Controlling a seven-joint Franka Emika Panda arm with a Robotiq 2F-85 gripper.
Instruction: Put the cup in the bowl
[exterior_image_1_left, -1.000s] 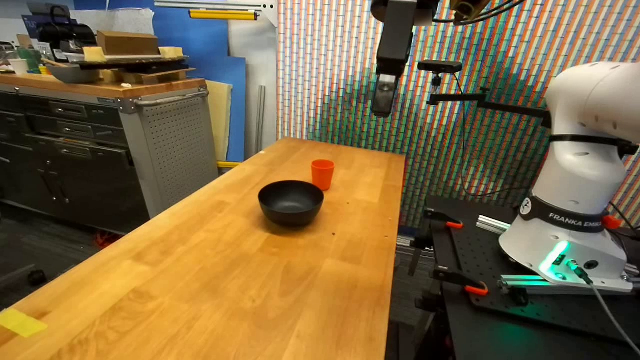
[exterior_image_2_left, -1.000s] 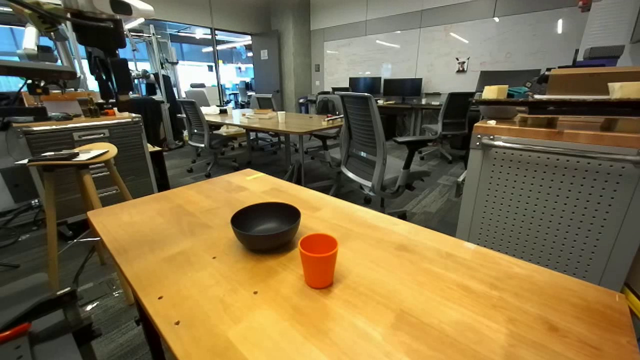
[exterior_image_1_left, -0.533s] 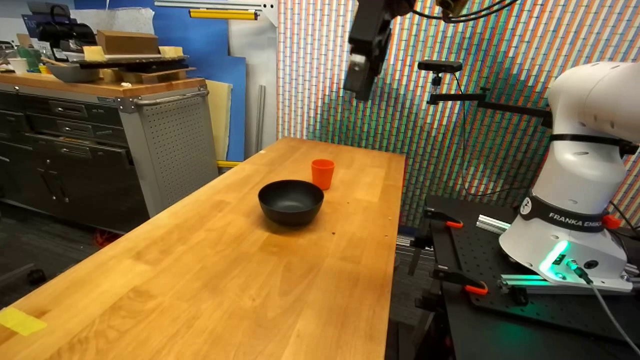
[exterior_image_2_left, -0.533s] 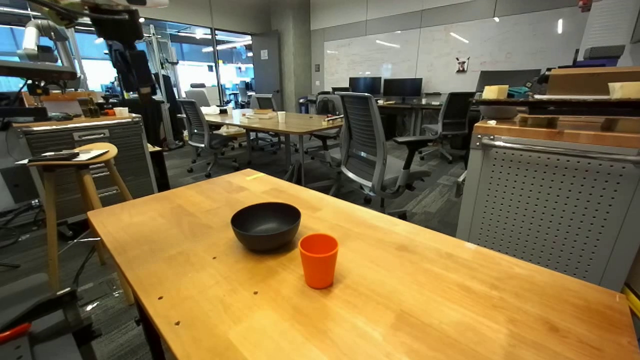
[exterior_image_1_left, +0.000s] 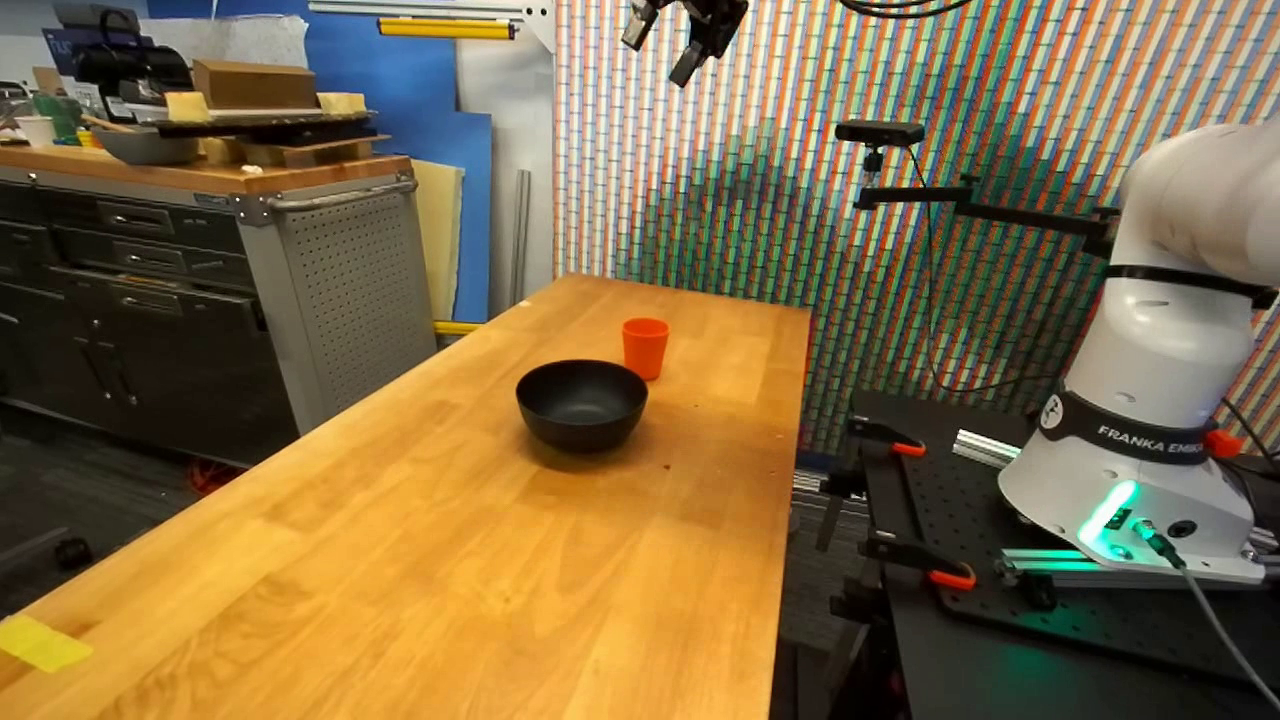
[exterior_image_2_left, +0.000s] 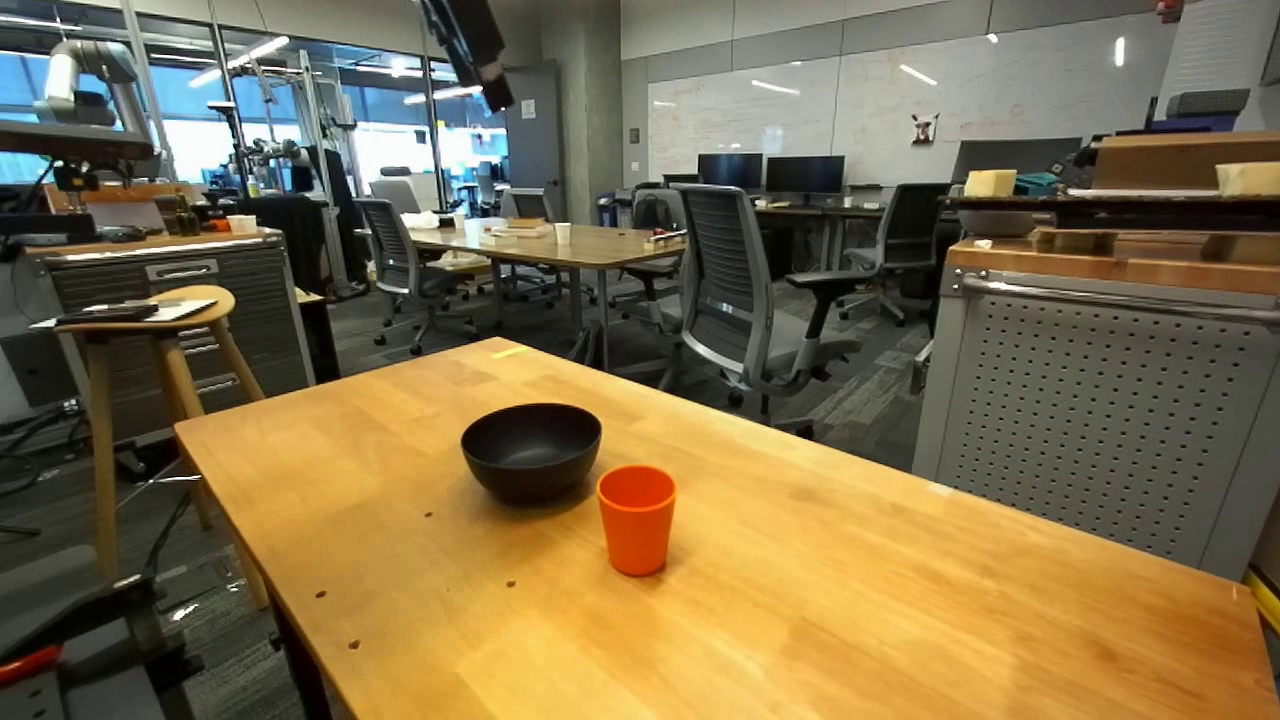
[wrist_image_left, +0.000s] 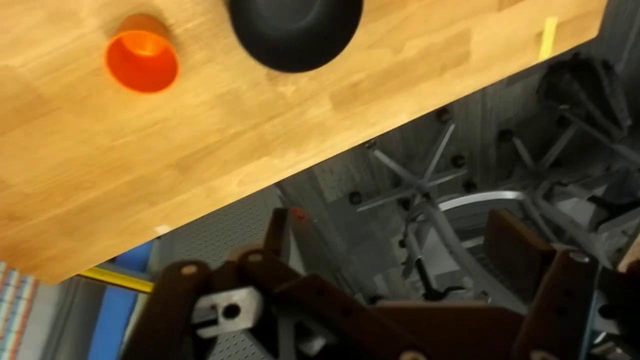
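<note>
The orange-red cup (exterior_image_1_left: 645, 350) stands upright on the wooden table in both exterior views, beside the black bowl (exterior_image_1_left: 582, 408) and apart from it. In an exterior view the cup (exterior_image_2_left: 637, 522) is nearer the camera than the bowl (exterior_image_2_left: 530, 455). In the wrist view the cup (wrist_image_left: 142, 55) is at the upper left and the bowl (wrist_image_left: 297, 35) at the top, partly cut off. My gripper (exterior_image_1_left: 660, 55) is high above the table, fingers spread. In the wrist view the gripper (wrist_image_left: 395, 225) is open with nothing between its fingers. It also shows partly in an exterior view (exterior_image_2_left: 497, 95).
The wooden table (exterior_image_1_left: 480, 560) has a yellow tape piece (exterior_image_1_left: 45, 643) at one end. A tool cabinet (exterior_image_1_left: 330, 290) and an office chair (exterior_image_2_left: 735, 290) stand beyond its long edge. A camera on a bracket (exterior_image_1_left: 880, 132) is near the robot base.
My gripper has moved up and across from the robot base side, tilting, and both fingers now show spread in an exterior view. The cup and bowl have not moved.
</note>
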